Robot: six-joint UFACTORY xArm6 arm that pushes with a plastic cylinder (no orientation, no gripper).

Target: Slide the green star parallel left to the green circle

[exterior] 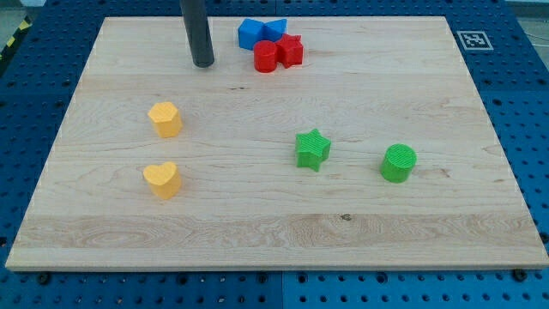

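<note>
The green star (313, 148) lies right of the board's middle. The green circle (399, 162) lies to its right, a little lower in the view, with a gap between them. My tip (203, 63) touches the board near the view's top, left of centre. It is far up and left of the green star and touches no block.
Two blue blocks (260, 32) and two red blocks (279, 53) cluster at the view's top, right of my tip. A yellow hexagon (165, 118) and a yellow heart (161, 179) lie at the left. The wooden board (274, 232) sits on a blue pegboard table.
</note>
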